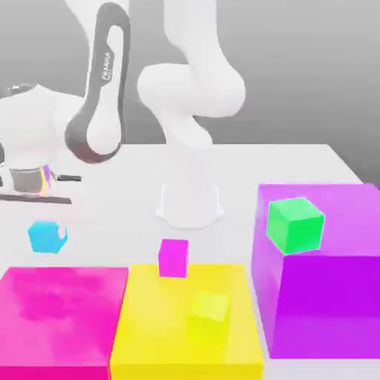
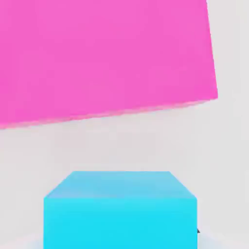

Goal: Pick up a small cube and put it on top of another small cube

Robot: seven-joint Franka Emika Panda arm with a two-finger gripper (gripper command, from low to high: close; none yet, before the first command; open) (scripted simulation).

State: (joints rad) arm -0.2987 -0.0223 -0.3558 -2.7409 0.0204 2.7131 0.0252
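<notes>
The small cyan cube (image 1: 47, 237) sits at the left of the exterior view, above the big pink block (image 1: 59, 315). It is turned slightly, one corner edge toward the camera, and being a cube has no long axis. In the hand view it (image 2: 120, 209) fills the lower middle, one face square-on, the pink block (image 2: 104, 58) above it. The gripper's jaws are clamped together on this cube. The exterior view adds the small magenta cube (image 1: 173, 257) on the yellow block (image 1: 185, 319) and the small green cube (image 1: 295, 225) on the purple block (image 1: 326, 297).
</notes>
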